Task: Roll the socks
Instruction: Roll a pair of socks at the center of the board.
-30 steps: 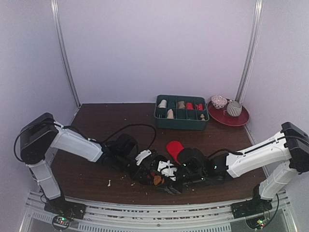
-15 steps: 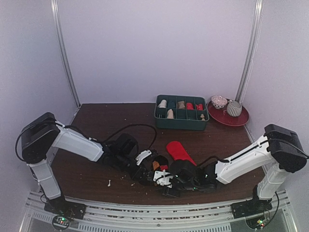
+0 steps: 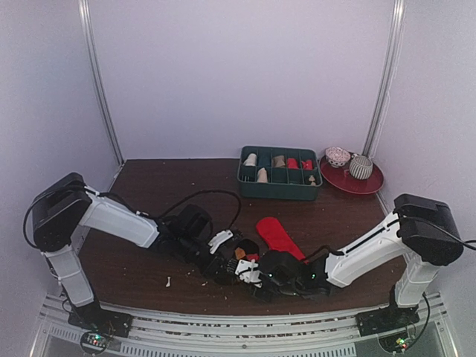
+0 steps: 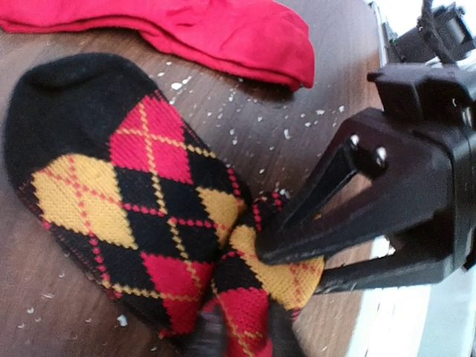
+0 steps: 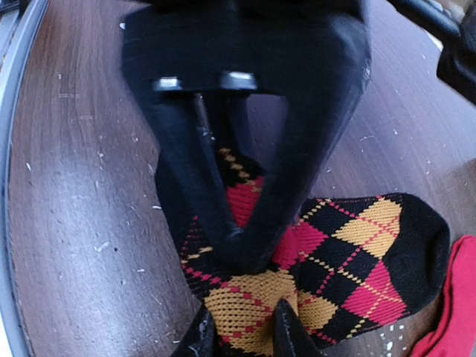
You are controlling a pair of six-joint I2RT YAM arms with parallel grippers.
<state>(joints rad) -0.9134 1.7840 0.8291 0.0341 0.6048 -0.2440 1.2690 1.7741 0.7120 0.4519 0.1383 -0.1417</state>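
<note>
The black argyle sock (image 4: 126, 193) lies flat on the brown table with its near end folded up into a small roll. My left gripper (image 4: 242, 331) is shut on that folded end. My right gripper (image 5: 239, 327) is shut on the same folded end from the opposite side, tip to tip with the left one. In the top view the argyle sock (image 3: 242, 251) lies between the left gripper (image 3: 227, 268) and the right gripper (image 3: 253, 277). The plain red sock (image 3: 277, 234) lies flat just behind them, untouched; it also shows in the left wrist view (image 4: 208, 33).
A green divided tray (image 3: 279, 192) with small beige and red rolls stands at the back. A red plate (image 3: 370, 184) with two bowls is at the back right. White lint specks (image 3: 168, 282) dot the table. The table's front edge is close in front of the grippers.
The right arm has swung left and lower toward the front edge. The red sock, partly hidden before, now shows more fully. The left arm has barely moved.
</note>
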